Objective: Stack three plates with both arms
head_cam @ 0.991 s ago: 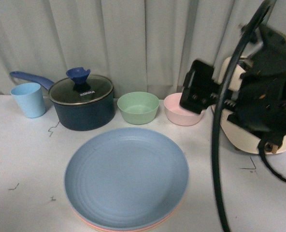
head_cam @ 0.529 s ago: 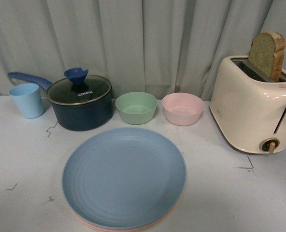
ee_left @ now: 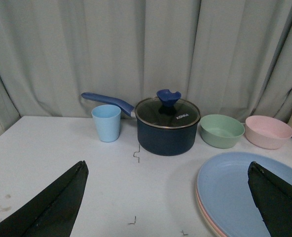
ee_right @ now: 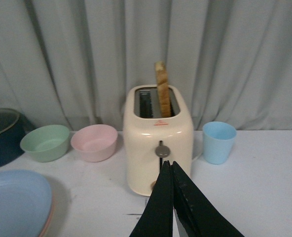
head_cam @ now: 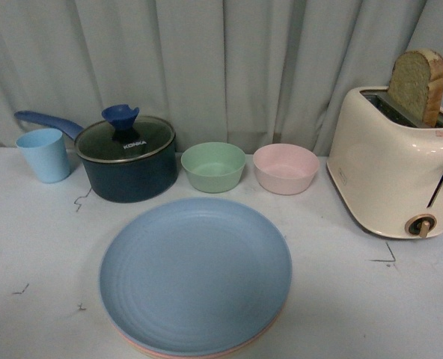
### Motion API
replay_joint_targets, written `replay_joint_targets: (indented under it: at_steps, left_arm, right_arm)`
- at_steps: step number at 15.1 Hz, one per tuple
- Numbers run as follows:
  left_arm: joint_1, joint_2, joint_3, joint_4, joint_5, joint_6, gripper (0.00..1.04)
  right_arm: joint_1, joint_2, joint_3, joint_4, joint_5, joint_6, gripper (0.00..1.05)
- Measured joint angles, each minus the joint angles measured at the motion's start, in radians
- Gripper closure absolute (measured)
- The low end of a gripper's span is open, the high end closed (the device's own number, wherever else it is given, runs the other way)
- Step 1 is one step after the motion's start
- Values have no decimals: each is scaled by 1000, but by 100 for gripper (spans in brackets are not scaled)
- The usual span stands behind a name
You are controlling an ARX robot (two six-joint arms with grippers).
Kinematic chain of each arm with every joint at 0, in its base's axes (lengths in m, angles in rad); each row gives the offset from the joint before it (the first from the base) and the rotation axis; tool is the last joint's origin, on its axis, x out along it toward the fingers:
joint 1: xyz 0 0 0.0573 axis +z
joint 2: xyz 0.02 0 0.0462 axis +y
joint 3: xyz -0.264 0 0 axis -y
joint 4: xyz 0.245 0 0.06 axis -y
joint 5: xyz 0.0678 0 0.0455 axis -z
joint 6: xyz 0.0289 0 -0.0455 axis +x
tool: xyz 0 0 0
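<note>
Three round matte plates (head_cam: 195, 273) stacked, blue topmost, ringed. Left gripper (ee_left: 168, 205) spread wide, empty; right gripper (ee_right: 171, 197) pressed closed, empty.

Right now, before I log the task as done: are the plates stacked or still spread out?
Stacked. The light blue plate lies on top, with a pink rim showing beneath its near edge. The cream plate cannot be made out.

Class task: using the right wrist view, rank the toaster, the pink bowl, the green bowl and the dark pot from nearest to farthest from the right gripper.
1. Toaster, directly ahead of the right gripper, whose fingers are closed.
2. Pink bowl, off to one side of the toaster.
3. Green bowl, beside the pink bowl, further out.
4. Dark pot, at the frame's edge, farthest.
</note>
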Motion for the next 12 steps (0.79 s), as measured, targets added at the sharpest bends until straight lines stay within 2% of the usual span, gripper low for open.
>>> replay_joint_targets:
  at_steps: [1,4,9,10,12]
  left_arm:
    - [0,0,0,0,0,0,7]
    - [0,0,0,0,0,0,7]
    - [0,0,0,0,0,0,7]
    - [0,0,0,0,0,0,7]
    - [0,0,0,0,0,0,7]
  right_arm:
    - [-55,-43,-14,-23,-23,0,103]
    - [-53,-150,-49,-102,-35,0,103]
    - [-53,-249,-87,-147,-35,0,103]
    - [-53,-333,-87,-225,-35,0,103]
    - [-53,-391,-87,-282,-35,0,103]
